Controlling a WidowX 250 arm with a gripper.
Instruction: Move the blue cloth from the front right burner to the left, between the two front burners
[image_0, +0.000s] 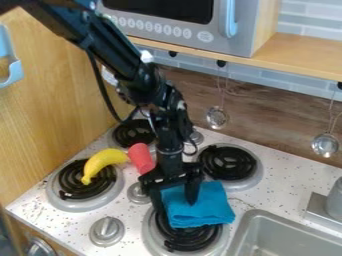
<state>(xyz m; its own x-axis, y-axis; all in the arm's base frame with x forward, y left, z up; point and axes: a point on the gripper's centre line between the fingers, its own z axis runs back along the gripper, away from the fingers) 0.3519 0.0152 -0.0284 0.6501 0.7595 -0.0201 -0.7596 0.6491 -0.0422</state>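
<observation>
The black gripper hangs over the front right burner with its fingers spread apart. One finger stands at the left edge of a folded blue cloth; the other lies over the cloth's upper part. The cloth covers part of the front right burner. A yellow banana lies on the front left burner, partly over its coil. Right beside the banana, a red cup-like object lies tilted, left of the gripper's wrist.
Two more burners sit behind, one at back left and one at back right. A grey sink with a faucet is at lower right. Metal knobs stand on the stove, small ladles hang at the back wall, and a toy microwave is above.
</observation>
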